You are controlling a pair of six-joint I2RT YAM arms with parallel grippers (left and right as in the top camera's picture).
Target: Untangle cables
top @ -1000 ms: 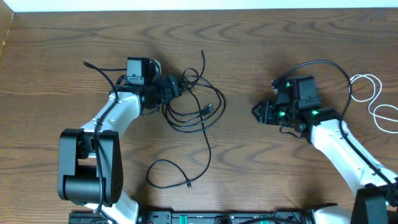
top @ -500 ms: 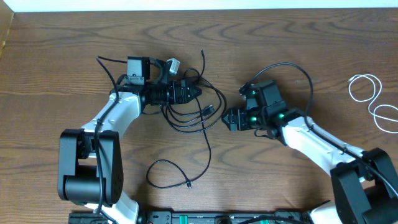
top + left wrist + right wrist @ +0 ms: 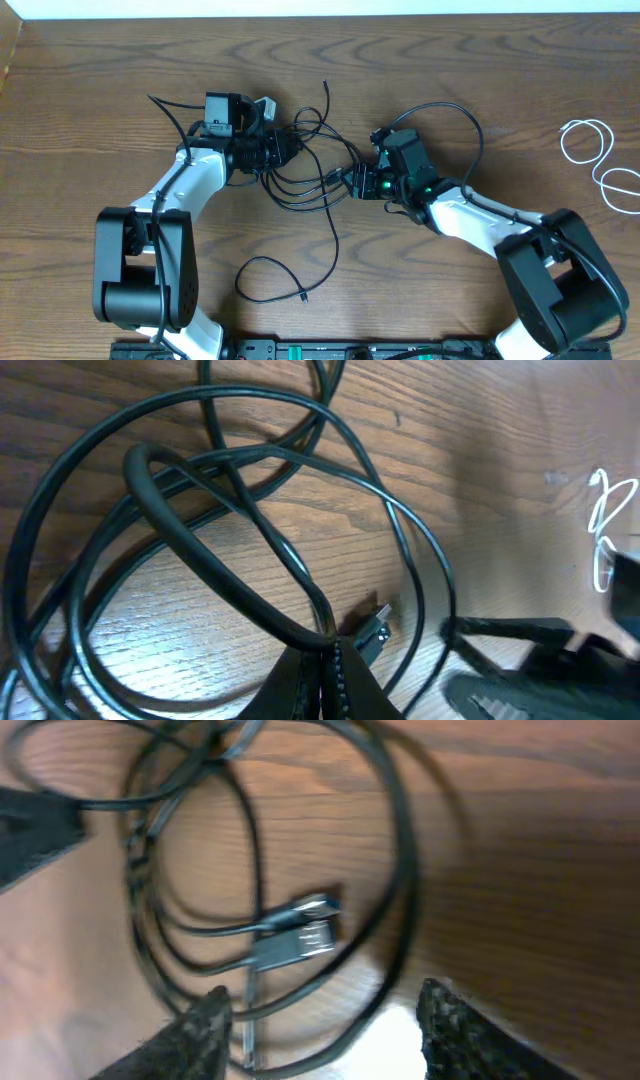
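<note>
Black cables [image 3: 318, 175] tangled, none freed; white cable [image 3: 590, 150] well apart. Left hand [image 3: 325, 658] clamped on one of them; right hand [image 3: 325, 1012] half open, empty.

Two robot arms, white shells on black joints: the left white-and-black arm [image 3: 185, 185], at nine o'clock, carries a boxy black wrist camera [image 3: 222, 112] above a black cylindrical base [image 3: 140, 272]; the right white-and-black arm [image 3: 468, 216], at three o'clock, shows small green indicator lights [image 3: 385, 183] and a looping thick black wire [image 3: 450, 104]; the left gripper's black ridged fingers [image 3: 352, 678] taper.
</note>
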